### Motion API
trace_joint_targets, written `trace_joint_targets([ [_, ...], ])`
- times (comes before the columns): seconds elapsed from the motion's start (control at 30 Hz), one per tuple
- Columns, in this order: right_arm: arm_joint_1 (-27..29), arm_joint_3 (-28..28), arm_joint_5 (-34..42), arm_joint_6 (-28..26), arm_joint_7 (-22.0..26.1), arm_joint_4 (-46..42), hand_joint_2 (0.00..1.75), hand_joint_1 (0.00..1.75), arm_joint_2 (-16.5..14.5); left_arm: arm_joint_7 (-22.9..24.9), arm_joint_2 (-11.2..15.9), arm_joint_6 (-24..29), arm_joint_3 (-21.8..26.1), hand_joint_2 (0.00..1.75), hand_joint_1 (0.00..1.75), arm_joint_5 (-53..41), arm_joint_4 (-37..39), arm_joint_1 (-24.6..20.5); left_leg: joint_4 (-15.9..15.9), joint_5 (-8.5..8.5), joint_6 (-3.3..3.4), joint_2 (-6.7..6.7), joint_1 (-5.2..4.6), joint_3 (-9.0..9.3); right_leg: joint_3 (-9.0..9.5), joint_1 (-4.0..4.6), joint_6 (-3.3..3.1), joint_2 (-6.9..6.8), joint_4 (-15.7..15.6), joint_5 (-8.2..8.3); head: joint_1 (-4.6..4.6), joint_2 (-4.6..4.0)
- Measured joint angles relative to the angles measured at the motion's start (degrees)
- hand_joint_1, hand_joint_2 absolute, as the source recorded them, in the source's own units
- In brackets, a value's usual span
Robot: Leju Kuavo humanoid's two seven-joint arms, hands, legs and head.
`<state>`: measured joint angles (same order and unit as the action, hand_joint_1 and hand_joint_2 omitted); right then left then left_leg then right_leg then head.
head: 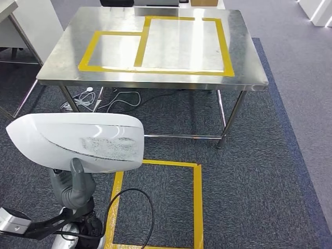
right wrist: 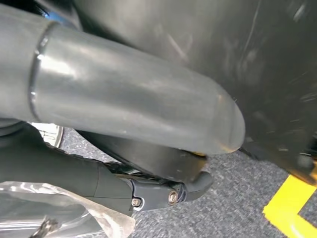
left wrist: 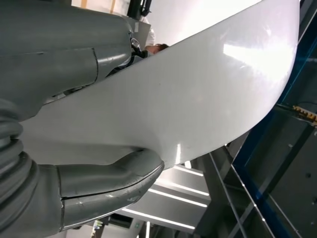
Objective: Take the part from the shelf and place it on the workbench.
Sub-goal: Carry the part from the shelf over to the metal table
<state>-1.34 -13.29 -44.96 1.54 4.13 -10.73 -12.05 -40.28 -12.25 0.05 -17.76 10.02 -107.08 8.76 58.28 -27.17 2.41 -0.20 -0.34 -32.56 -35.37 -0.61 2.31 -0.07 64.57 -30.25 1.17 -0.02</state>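
Carrying the part (head: pixel 78 141), workbench (head: pixel 250 72) ahead.

My left hand (head: pixel 74 188) is clamped under the part, short of the workbench; my right hand's (right wrist: pixel 123 106) fingers I can't tell. Next I'd step closer, then set it down.

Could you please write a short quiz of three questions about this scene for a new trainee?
1. True or false: the white part already lies on the workbench.
2. Which hand grips the white part? A) left hand B) right hand C) a person's hand
3. Fill in: the tape on the workbench is ___ in colour.

Key: 1 false; 2 A; 3 yellow.
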Motion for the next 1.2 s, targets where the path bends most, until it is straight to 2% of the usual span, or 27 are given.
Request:
trace_joint_targets([
  [0.03, -0.01, 0.0, 0.03, 0.15, -0.07, 0.0, 0.0, 0.0, 0.0, 0.0, -0.03, -0.09, 0.04, 1.75, 1.75, -0.11, -0.01, 0.0, 0.16, -0.26, -0.23, -0.03, -0.12, 0.04, 1.61, 0.03, -0.22, 0.03, -3.38, 1.16, 0.03, 0.0],
  [0.07, 0.0, 0.0, 0.04, 0.3, -0.13, 0.0, 0.0, 0.0, 0.0, 0.0, -0.06, -0.17, 0.09, 1.75, 1.75, -0.18, -0.01, 0.0, 0.26, -0.42, -0.49, -0.03, -0.24, 0.01, 2.61, 0.07, -0.43, 0.07, -5.43, 1.58, 0.08, 0.0],
  [0.2, 0.16, -0.01, 0.07, 0.57, -0.25, 0.0, 0.0, 0.0, -0.05, 0.0, -0.16, -0.24, 0.19, 1.75, 1.75, -0.26, -0.08, -0.05, 0.9, -1.04, -1.6, 0.03, -0.34, -0.04, 3.56, -0.09, -1.36, 0.2, -6.67, 1.33, 0.28, 0.0],
  [0.27, 0.14, -0.02, 0.08, 0.62, -0.33, 0.0, 0.0, 0.0, -0.1, -0.01, -0.15, -0.22, 0.21, 1.75, 1.75, -0.26, -0.15, -0.07, 5.08, -3.26, -2.44, 0.05, -0.13, -1.83, 4.19, -0.36, -1.89, 0.08, -6.93, 1.18, 0.57, 0.0],
  [0.33, 0.2, -0.02, 0.08, 0.66, -0.39, 0.0, 0.0, 0.0, -0.1, -0.01, -0.15, -0.22, 0.26, 1.75, 1.75, -0.25, -0.17, -0.04, 12.92, -6.41, -3.09, 0.06, 0.24, -5.86, 4.64, -0.38, -2.21, -0.03, -6.93, 0.76, 0.71, 0.0],
  [0.37, 0.24, -0.02, 0.08, 0.67, -0.39, 0.0, 0.0, 0.0, -0.1, -0.01, -0.15, -0.22, 0.28, 1.75, 1.75, -0.24, -0.17, -0.01, 15.98, -7.12, -3.29, 0.06, 0.44, -7.66, 4.86, -0.39, -2.25, -0.04, -6.93, 0.55, 0.72, 0.0],
  [0.4, 0.26, -0.02, 0.08, 0.67, -0.39, 0.0, 0.0, 0.0, -0.1, -0.01, -0.15, -0.23, 0.29, 1.75, 1.75, -0.24, -0.17, -0.01, 17.21, -6.69, -3.41, 0.07, 0.62, -8.61, 5.15, -0.41, -2.22, 0.01, -6.92, 0.3, 0.71, 0.0],
  [0.43, 0.28, -0.02, 0.08, 0.68, -0.4, 0.0, 0.0, 0.0, -0.1, -0.01, -0.15, -0.24, 0.29, 1.75, 1.75, -0.24, -0.17, -0.01, 15.97, -4.94, -3.48, 0.07, 0.78, -8.41, 5.57, -0.46, -2.14, 0.08, -6.92, 0.0, 0.72, 0.0],
  [0.47, 0.28, -0.02, 0.07, 0.68, -0.4, 0.0, 0.0, 0.0, -0.1, -0.01, -0.15, -0.25, 0.29, 1.75, 1.75, -0.24, -0.17, -0.01, 12.74, -2.35, -3.47, 0.07, 0.91, -7.25, 6.11, -0.53, -1.98, 0.17, -6.92, -0.38, 0.73, 0.0],
  [0.5, 0.33, -0.02, 0.07, 0.69, -0.43, 0.01, 0.0, 0.0, -0.1, -0.01, -0.14, -0.27, 0.3, 1.75, 1.75, -0.24, -0.17, -0.02, 9.01, -0.04, -3.41, 0.07, 0.97, -5.7, 6.47, -0.6, -1.72, 0.24, -6.95, -0.79, 0.7, 0.0],
  [0.53, 0.33, -0.02, 0.07, 0.7, -0.44, 0.02, 0.0, 0.0, -0.1, -0.01, -0.15, -0.31, 0.3, 1.75, 1.75, -0.25, -0.17, -0.02, 5.53, 1.49, -3.29, 0.08, 0.91, -4.22, 6.71, -0.57, -1.35, 0.31, -6.93, -1.22, 0.74, 0.0],
  [0.57, 0.33, -0.02, 0.07, 0.7, -0.45, 0.02, 0.0, 0.0, -0.1, -0.01, -0.16, -0.34, 0.3, 1.75, 1.75, -0.25, -0.18, -0.04, 3.22, 1.87, -3.03, 0.08, 0.8, -3.22, 6.72, -0.52, -0.97, 0.31, -6.92, -1.55, 0.73, 0.0],
  [0.67, 0.24, -0.02, 0.05, 0.69, -0.49, 0.01, 0.0, 0.0, -0.1, 0.0, -0.26, -0.44, 0.31, 1.75, 1.75, -0.27, -0.23, -0.01, 1.46, 0.6, -1.89, 0.03, 0.57, -2.45, 6.83, -0.44, 0.03, 0.05, -7.36, -2.09, 0.66, 0.0],
  [0.73, 0.13, -0.02, 0.05, 0.69, -0.5, -0.04, 0.0, 0.0, -0.08, -0.02, -0.32, -0.54, 0.31, 1.75, 1.75, -0.35, -0.37, -0.04, 1.03, 0.3, -1.03, 0.01, 0.73, -1.84, 6.62, -0.48, 0.51, -0.01, -6.16, -3.09, 0.58, 0.0],
  [0.77, 0.05, -0.02, 0.05, 0.7, -0.48, -0.06, 0.0, 0.0, -0.07, -0.03, -0.35, -0.57, 0.3, 1.75, 1.75, -0.44, -0.44, -0.07, 0.85, 0.12, -0.64, 0.05, 0.8, -1.48, 5.5, -0.47, 0.65, 0.0, -3.85, -4.25, 0.5, 0.0],
  [0.8, 0.0, -0.02, 0.05, 0.7, -0.45, -0.07, 0.0, 0.0, -0.05, -0.03, -0.36, -0.58, 0.29, 1.75, 1.75, -0.53, -0.49, -0.11, 0.81, -0.16, -0.3, 0.11, 0.73, -1.21, 3.46, -0.45, 0.7, 0.02, -0.29, -5.75, 0.43, 0.0],
  [0.83, -0.06, -0.02, 0.06, 0.71, -0.42, -0.07, 0.0, 0.0, -0.04, -0.03, -0.36, -0.6, 0.29, 1.75, 1.75, -0.61, -0.5, -0.12, 0.81, -0.47, -0.03, 0.16, 0.62, -0.97, 0.89, -0.43, 0.72, 0.03, 3.87, -7.23, 0.37, 0.0],
  [0.87, -0.14, -0.02, 0.07, 0.71, -0.4, -0.07, 0.0, 0.0, -0.01, -0.02, -0.36, -0.6, 0.29, 1.75, 1.75, -0.67, -0.5, -0.1, 0.81, -0.81, 0.13, 0.15, 0.48, -0.64, -1.55, -0.4, 0.71, 0.03, 7.42, -7.99, 0.34, 0.0],
  [0.9, -0.22, -0.02, 0.07, 0.72, -0.39, -0.07, 0.0, 0.0, 0.02, -0.02, -0.35, -0.6, 0.31, 1.75, 1.75, -0.68, -0.5, -0.08, 0.81, -1.18, 0.24, 0.1, 0.36, -0.2, -3.24, -0.35, 0.63, 0.03, 9.33, -7.63, 0.33, 0.0],
  [0.93, -0.28, -0.02, 0.07, 0.72, -0.39, -0.07, 0.0, 0.0, 0.04, -0.02, -0.34, -0.62, 0.31, 1.75, 1.75, -0.68, -0.5, -0.06, 0.82, -1.6, 0.27, 0.01, 0.26, 0.38, -3.85, -0.28, 0.5, 0.03, 9.0, -5.97, 0.31, 0.0],
  [1.0, -0.28, -0.02, 0.06, 0.79, -0.45, -0.06, 0.0, 0.0, 0.05, -0.02, -0.34, -0.66, 0.32, 1.75, 1.75, -0.68, -0.5, -0.04, 0.8, -2.64, 0.16, -0.14, 0.13, 1.76, -2.2, -0.05, -0.07, 0.03, 2.73, -0.43, 0.25, 0.0],
  [1.03, -0.23, -0.02, 0.06, 0.83, -0.48, -0.04, 0.0, 0.0, 0.05, -0.02, -0.34, -0.69, 0.32, 1.75, 1.75, -0.69, -0.5, -0.06, 0.86, -3.15, -0.03, -0.19, 0.0, 2.27, -0.92, 0.13, -0.39, 0.03, -0.52, 1.62, 0.32, -0.01],
  [1.07, -0.17, -0.02, 0.05, 0.91, -0.51, -0.02, 0.0, 0.0, 0.06, -0.02, -0.34, -0.7, 0.32, 1.75, 1.75, -0.71, -0.5, -0.06, 0.93, -3.51, -0.27, -0.21, -0.07, 2.49, 0.16, 0.29, -0.73, 0.03, -3.12, 2.6, 0.36, -0.01],
  [1.1, -0.1, -0.02, 0.05, 0.98, -0.51, 0.0, 0.0, 0.0, 0.07, -0.01, -0.33, -0.72, 0.33, 1.75, 1.75, -0.73, -0.5, -0.06, 0.96, -3.72, -0.51, -0.21, -0.11, 2.46, 0.73, 0.44, -0.97, 0.08, -4.32, 2.64, 0.47, -0.01],
  [1.2, -0.01, -0.03, 0.03, 1.06, -0.49, -0.01, 0.0, 0.0, 0.01, 0.0, -0.32, -0.88, 0.32, 1.75, 1.75, -0.75, -0.57, -0.1, 0.88, -4.18, -1.31, -0.13, -0.18, 2.75, 1.58, 0.29, -1.53, 0.27, -5.48, 1.93, 0.49, 0.01],
])
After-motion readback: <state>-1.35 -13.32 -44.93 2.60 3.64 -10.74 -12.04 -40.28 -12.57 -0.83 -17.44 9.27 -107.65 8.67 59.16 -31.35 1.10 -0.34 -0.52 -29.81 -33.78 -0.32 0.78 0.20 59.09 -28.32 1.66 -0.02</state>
